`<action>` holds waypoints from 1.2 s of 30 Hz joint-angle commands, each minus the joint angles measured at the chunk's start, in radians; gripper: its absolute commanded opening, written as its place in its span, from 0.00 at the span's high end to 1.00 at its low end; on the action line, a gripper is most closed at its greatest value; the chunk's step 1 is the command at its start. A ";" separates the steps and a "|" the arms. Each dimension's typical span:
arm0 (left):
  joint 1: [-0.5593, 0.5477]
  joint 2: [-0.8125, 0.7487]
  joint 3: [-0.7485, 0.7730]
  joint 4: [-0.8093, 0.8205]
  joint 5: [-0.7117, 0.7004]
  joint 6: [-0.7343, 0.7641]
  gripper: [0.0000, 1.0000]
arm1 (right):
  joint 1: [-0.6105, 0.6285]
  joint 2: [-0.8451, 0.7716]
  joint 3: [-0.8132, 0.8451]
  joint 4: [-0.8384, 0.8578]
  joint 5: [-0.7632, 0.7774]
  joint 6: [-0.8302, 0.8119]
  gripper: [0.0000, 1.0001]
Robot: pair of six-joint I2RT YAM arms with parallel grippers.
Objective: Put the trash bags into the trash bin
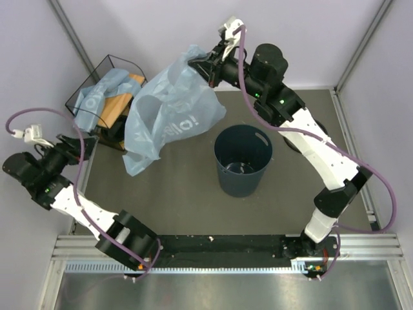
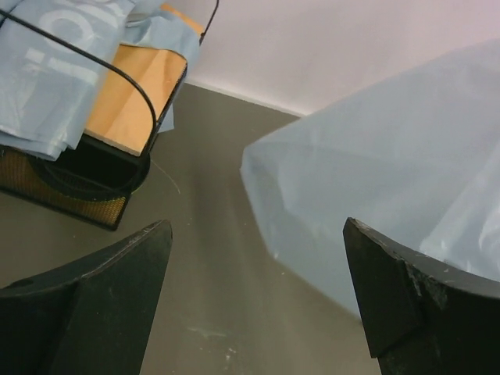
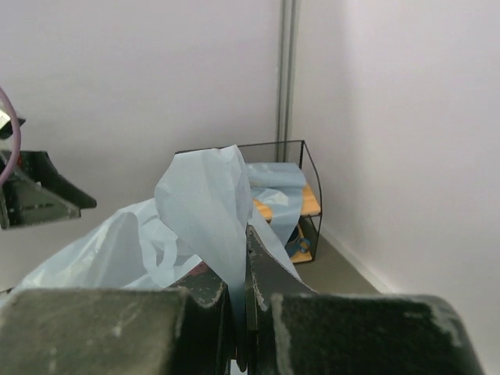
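Grey matting covers the worktop (image 1: 181, 194), walled in by pale panels, and we start at the near edge, where both arm bases are bolted. Just beyond them, right of centre, the trash bin (image 1: 242, 184) stands upright; we see no blue film inside it, only its dark floor. Over to the left, our left pincer (image 1: 76, 146) hovers with its jaws spread wide and nothing between them. Its wrist view shows bare matting in the gap and the film off to the right, apart from the fingers. Farther back, one trash bag (image 1: 171, 113) hangs unfolded in the air, left of the bin and not over its mouth. Our right pincer (image 1: 201, 61) is clamped on the bag's upper edge, jaws together on a pinch of film. At the far left corner the wire basket (image 1: 97, 70) holds more blue bags (image 1: 90, 103). We judge the task barely begun: one bag is lifted, none is in the bin, and others lie in the basket.
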 commanded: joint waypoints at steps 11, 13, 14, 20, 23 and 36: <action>-0.334 -0.024 -0.113 -0.654 -0.018 1.315 0.05 | -0.004 -0.101 0.140 0.120 0.081 0.005 1.00; -0.395 -0.018 -0.155 -0.534 -0.015 1.272 0.05 | -0.004 -0.109 0.151 0.118 0.084 -0.003 1.00; -0.457 -0.024 -0.172 -0.453 -0.013 1.220 0.04 | -0.003 -0.115 0.154 0.115 0.084 -0.005 1.00; -0.725 -0.101 -0.343 0.395 -0.123 0.557 0.02 | -0.004 -0.134 0.178 0.106 0.107 0.008 1.00; -0.807 -0.062 -0.364 0.695 -0.217 0.278 0.02 | -0.004 -0.135 0.206 0.103 0.128 0.009 1.00; -1.000 -0.074 -0.319 1.087 -0.253 0.207 0.02 | -0.003 -0.216 0.238 0.110 0.044 -0.008 1.00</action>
